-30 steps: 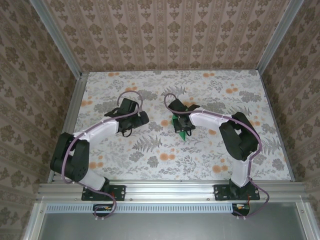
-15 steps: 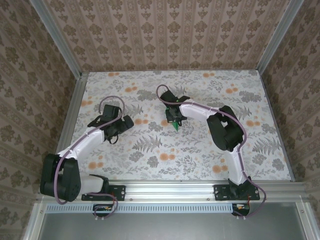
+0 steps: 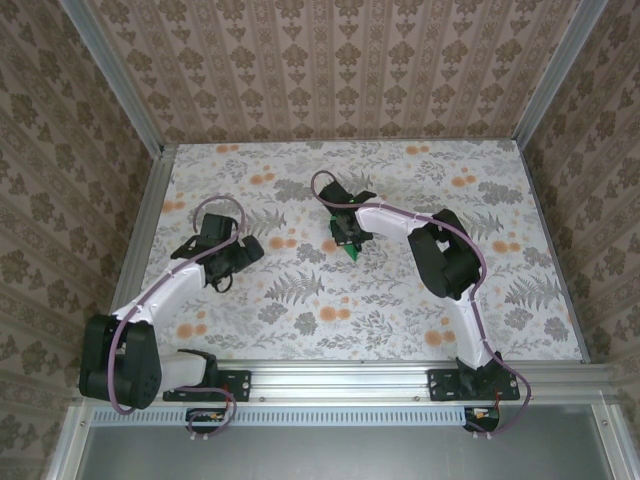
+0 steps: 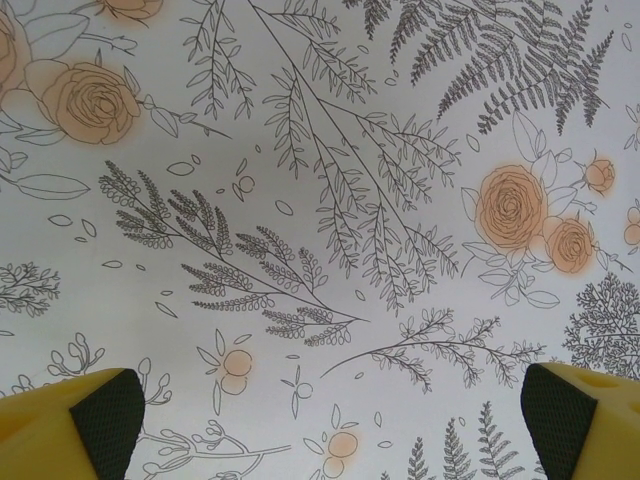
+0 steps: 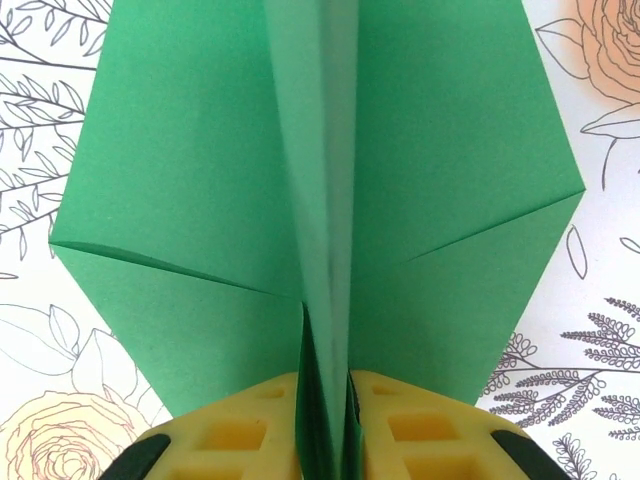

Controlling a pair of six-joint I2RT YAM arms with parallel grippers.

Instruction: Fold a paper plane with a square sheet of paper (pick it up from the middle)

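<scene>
The paper plane [image 5: 200,180] is plain bright green. The table [image 4: 330,130] is white with grey line-drawn ferns and pale orange roses. The left gripper [image 4: 330,425] and right gripper [image 5: 325,440] are yellow with dark pads. Across the top of the overhead frame, the walls [image 3: 330,60] carry beige-brown damask stripes.

Tabletop [image 3: 300,320] lies open in front; paper plane [image 3: 353,253] in right pincer [image 5: 325,425] occupies centre.

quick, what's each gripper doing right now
Left gripper: open, holding nothing.
Right gripper: closed on the centre fold of the green paper plane.
</scene>
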